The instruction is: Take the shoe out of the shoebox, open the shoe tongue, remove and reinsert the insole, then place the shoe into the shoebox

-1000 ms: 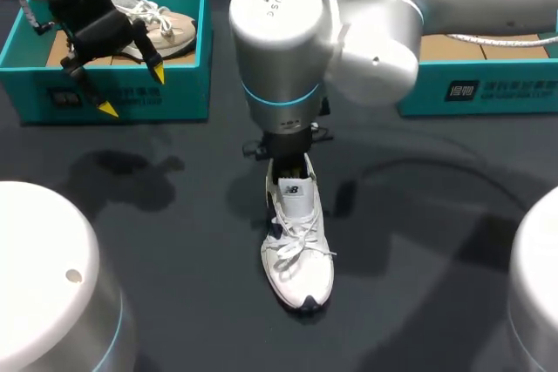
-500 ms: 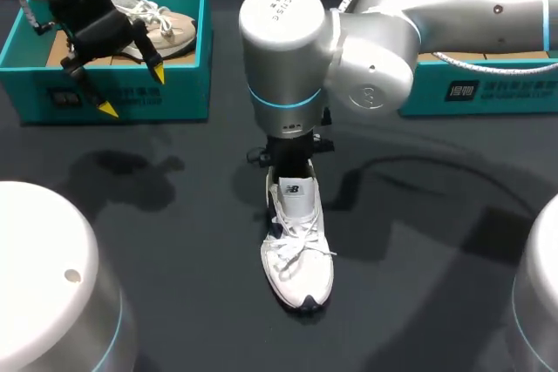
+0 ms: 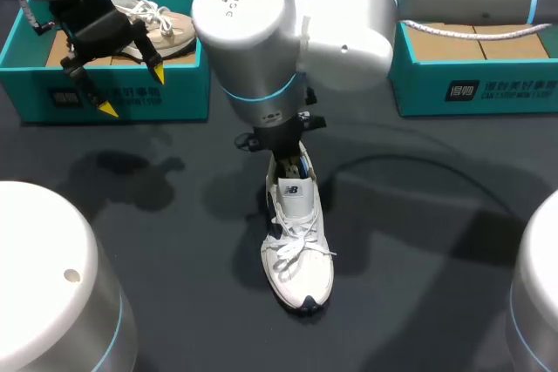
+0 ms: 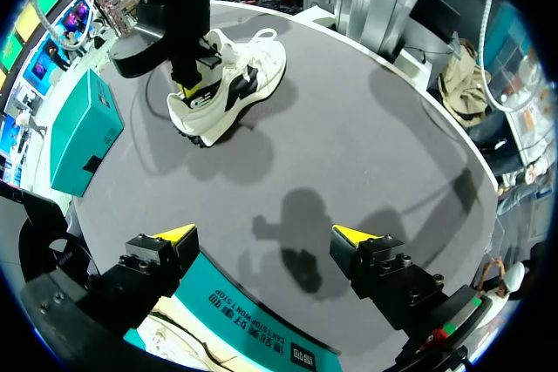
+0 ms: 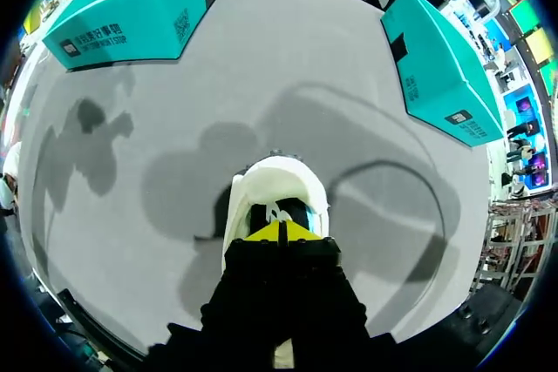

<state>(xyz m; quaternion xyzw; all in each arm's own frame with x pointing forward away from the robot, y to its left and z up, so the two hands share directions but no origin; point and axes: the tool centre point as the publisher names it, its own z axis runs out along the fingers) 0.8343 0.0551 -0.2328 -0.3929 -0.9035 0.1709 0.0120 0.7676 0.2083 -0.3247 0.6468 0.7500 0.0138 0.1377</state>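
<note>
1. Teal card walls mark the head view. The left shoebox (image 3: 122, 93) holds a beige shoe (image 3: 166, 28), and the right shoebox (image 3: 471, 84) sits opposite. The white shoe (image 3: 296, 246) stands upright on the dark counter (image 3: 418, 250), nearer us than both boxes and well apart from them. Its long axis runs near to far, toe toward us. The right tool (image 3: 288, 152) stands at the heel opening, its tips hidden under the wrist. The left tool (image 3: 131, 91) hangs released above the left shoebox's front wall.
2. From the left wrist we see the shoe's dark side panels and the counter's curved edge, well apart from the shoe.
3. The right wrist view shows our right tool's yellow tips. They are clenched together over the shoe's mouth, and we cannot tell whether anything thin lies between them.
</note>
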